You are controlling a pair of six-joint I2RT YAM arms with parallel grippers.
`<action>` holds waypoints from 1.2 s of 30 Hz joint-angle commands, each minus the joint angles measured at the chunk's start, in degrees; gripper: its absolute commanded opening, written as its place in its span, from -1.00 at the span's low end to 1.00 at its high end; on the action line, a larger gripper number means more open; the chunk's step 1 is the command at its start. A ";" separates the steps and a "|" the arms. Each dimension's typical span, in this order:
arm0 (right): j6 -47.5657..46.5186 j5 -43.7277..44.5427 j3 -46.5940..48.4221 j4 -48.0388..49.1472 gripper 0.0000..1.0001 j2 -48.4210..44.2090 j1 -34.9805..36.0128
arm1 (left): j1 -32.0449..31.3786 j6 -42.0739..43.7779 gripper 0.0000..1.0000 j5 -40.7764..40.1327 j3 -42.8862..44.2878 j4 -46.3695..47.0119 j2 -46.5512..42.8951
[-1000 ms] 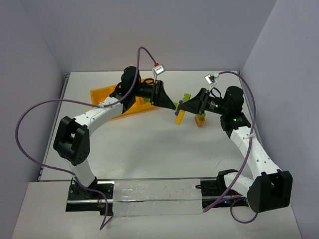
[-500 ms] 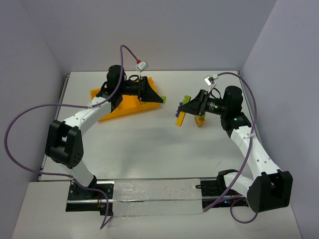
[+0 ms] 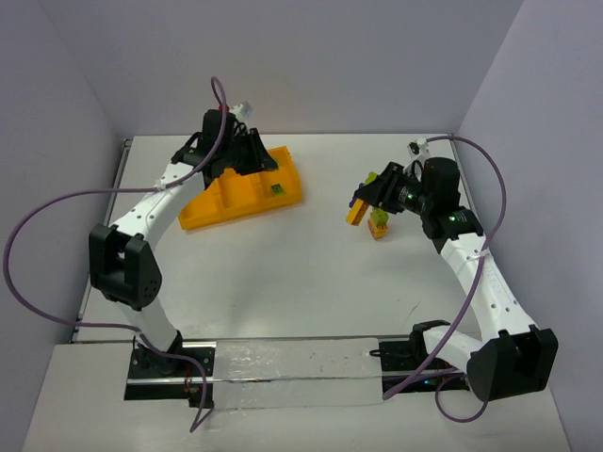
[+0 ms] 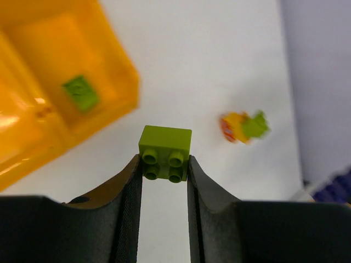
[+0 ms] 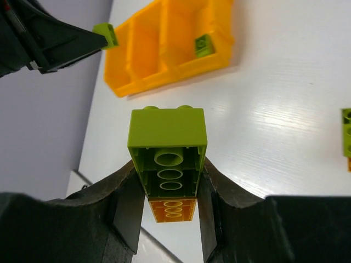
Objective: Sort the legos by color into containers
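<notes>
Up by the tray [image 3: 226, 215], my left gripper [image 4: 164, 163] clamps a small lime brick [image 4: 165, 142]; well apart from it, my right gripper [image 5: 168, 181] pinches a lime-and-orange stack [image 5: 167, 134] above the table [image 3: 283, 282].

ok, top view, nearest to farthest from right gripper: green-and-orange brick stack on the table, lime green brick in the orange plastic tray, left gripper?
1. Green-and-orange brick stack, on the table beside the right gripper.
2. Lime green brick, right end of the tray.
3. Left gripper, over the tray's far side.
</notes>
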 commanded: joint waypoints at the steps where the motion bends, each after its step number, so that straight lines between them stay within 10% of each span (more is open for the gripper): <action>1: -0.01 7.60 -0.01 -1.65 -1.00 -1.96 -0.26 | -1.89 2.65 -1.00 -19.40 9.50 -9.31 8.39; 13: -1.55 8.90 0.71 -4.67 -1.00 -2.80 -0.21 | -3.84 2.70 -1.00 -31.13 24.32 -13.15 24.77; 19: -1.88 7.77 1.21 -4.89 -1.00 -2.02 -0.24 | -4.17 2.97 0.34 -29.26 23.66 -11.45 24.32; 23: -1.70 7.52 1.54 -4.76 -1.00 -1.57 -0.17 | -5.36 4.99 0.53 -28.13 23.52 -10.95 21.28; 36: 4.01 5.83 3.42 -4.44 -1.00 1.24 -0.17 | -9.71 10.07 0.45 5.87 2.38 3.12 -1.58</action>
